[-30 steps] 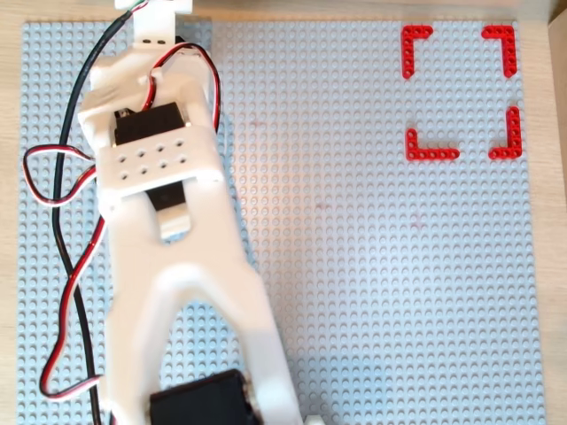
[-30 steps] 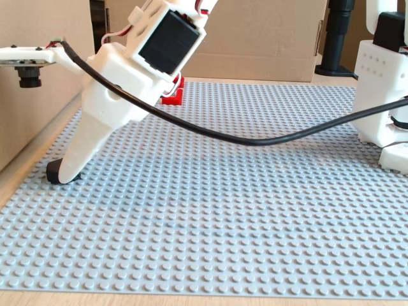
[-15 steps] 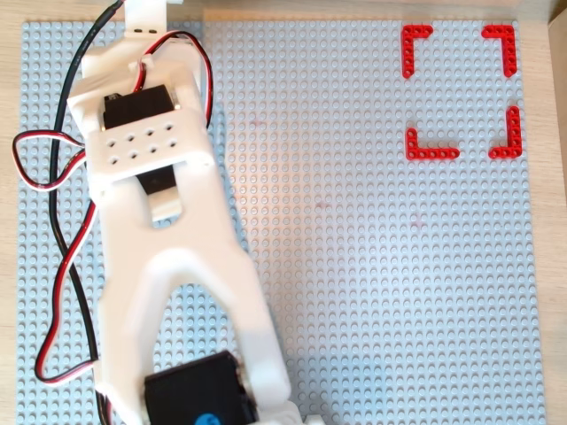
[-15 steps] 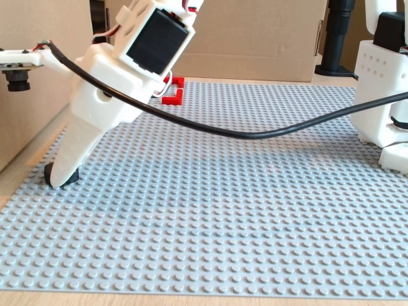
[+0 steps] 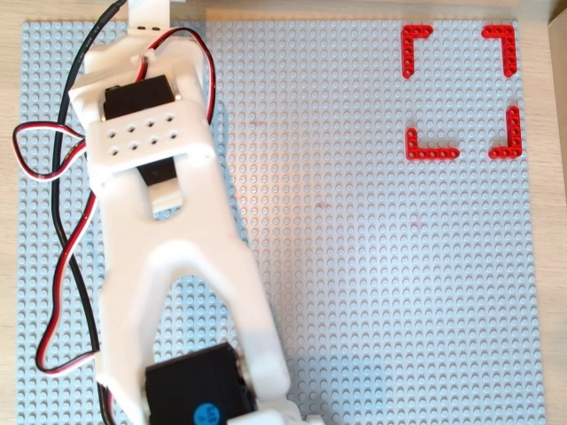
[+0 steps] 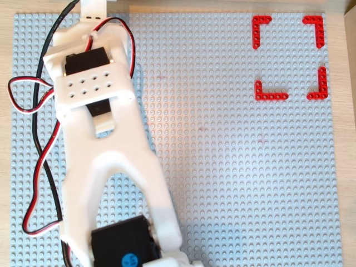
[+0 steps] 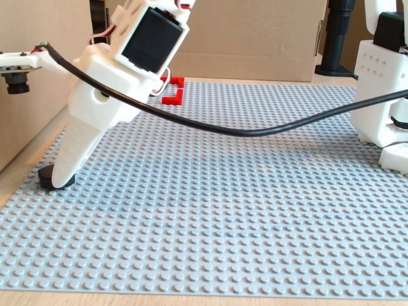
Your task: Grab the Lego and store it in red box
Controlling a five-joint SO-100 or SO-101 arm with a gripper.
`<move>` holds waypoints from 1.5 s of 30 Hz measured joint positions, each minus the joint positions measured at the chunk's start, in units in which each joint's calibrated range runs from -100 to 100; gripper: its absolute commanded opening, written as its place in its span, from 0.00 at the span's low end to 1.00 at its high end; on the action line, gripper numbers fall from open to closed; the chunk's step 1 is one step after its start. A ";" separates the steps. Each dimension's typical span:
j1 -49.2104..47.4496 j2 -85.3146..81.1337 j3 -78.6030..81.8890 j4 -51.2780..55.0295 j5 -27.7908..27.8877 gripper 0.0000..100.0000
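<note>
Fixed view: white pincer (image 7: 58, 178) tip meets small dark glossy Lego (image 7: 50, 179); closure unclear. Light, rigid, slippery; grip its flat sides.

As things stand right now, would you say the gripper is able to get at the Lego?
Probably yes. In the fixed view the gripper is already down at the baseplate, its tip right against the dark Lego, with nothing between them. Whether it is actually clamped cannot be told, and the arm hides the piece in both overhead views.
</note>
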 measured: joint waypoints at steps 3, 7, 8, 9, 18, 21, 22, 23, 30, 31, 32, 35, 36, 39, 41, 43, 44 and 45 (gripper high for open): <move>0.00 0.00 0.00 0.00 0.00 0.11; 0.00 0.00 0.00 0.69 0.00 0.11; 0.00 0.00 0.00 0.95 0.00 0.11; 0.00 0.00 0.00 1.12 0.00 0.11; 0.51 -3.55 0.09 1.38 0.00 0.11; 2.04 -6.76 0.09 3.20 0.00 0.11; 2.40 -7.86 0.09 4.15 0.00 0.11; 2.54 -8.96 0.09 4.92 0.00 0.11; 3.13 -16.15 0.09 9.59 0.00 0.11; 3.34 -17.08 0.09 10.28 0.00 0.11; 3.49 -17.84 0.09 10.88 0.00 0.11; 5.31 -19.95 1.43 11.74 0.00 0.11; 6.25 -20.88 2.42 11.83 0.00 0.11; 9.81 -24.51 6.17 11.83 0.00 0.11; 11.78 -27.47 8.94 11.74 0.00 0.11; 13.52 -30.60 12.43 10.28 0.05 0.11; 14.76 -32.04 14.31 9.24 0.49 0.11; 16.07 -33.47 15.92 7.94 1.32 0.11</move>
